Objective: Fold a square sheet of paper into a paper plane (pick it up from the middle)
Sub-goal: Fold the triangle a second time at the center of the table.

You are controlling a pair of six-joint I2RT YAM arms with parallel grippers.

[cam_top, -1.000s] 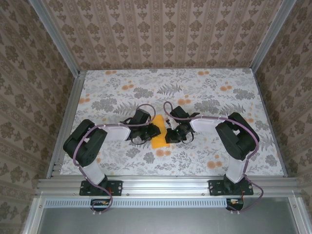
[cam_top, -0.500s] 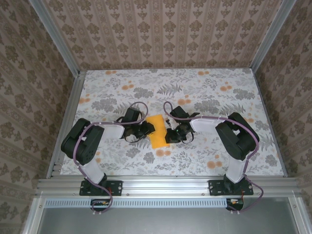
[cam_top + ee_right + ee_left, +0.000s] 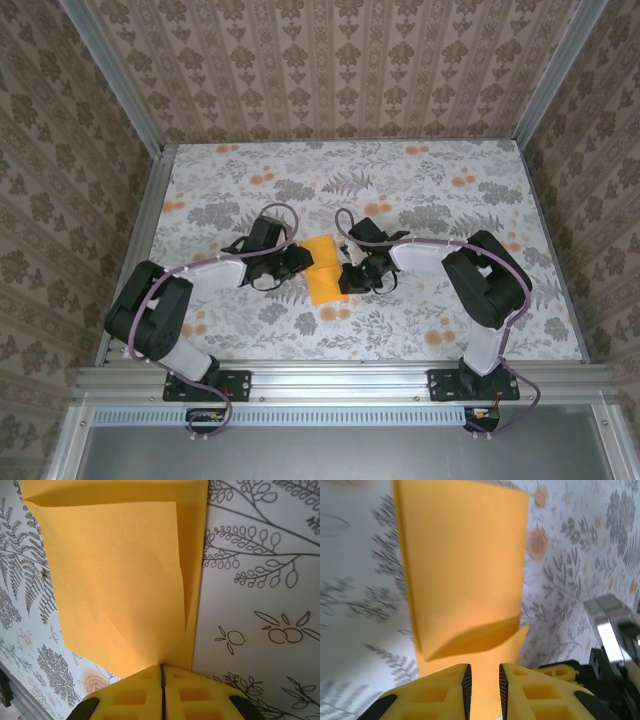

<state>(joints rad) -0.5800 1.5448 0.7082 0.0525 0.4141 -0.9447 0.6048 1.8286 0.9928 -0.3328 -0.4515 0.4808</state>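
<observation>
Sheet: thin bright orange-yellow paper sheet (image 3: 324, 272), partly folded, lying on the floral-print table (image 3: 430, 200) between my two grippers | Left gripper (image 3: 302, 262): my yellow fingers (image 3: 440, 692) narrowly apart, sheet's near edge at the gap | Right gripper (image 3: 349, 276): fingers pressed together on the sheet's folded edge

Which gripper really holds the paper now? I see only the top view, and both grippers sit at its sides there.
Observer: The right gripper is shut on an edge of the paper; its wrist view shows the jaws closed with no gap.
Operator: And the left one?
Observer: The left gripper has its jaws a little apart, with paper seen in the gap. I cannot confirm a grip.
Operator: Is the paper lying flat?
Observer: No. The left wrist view shows a folded flap lifted, with shadow under it.
</observation>
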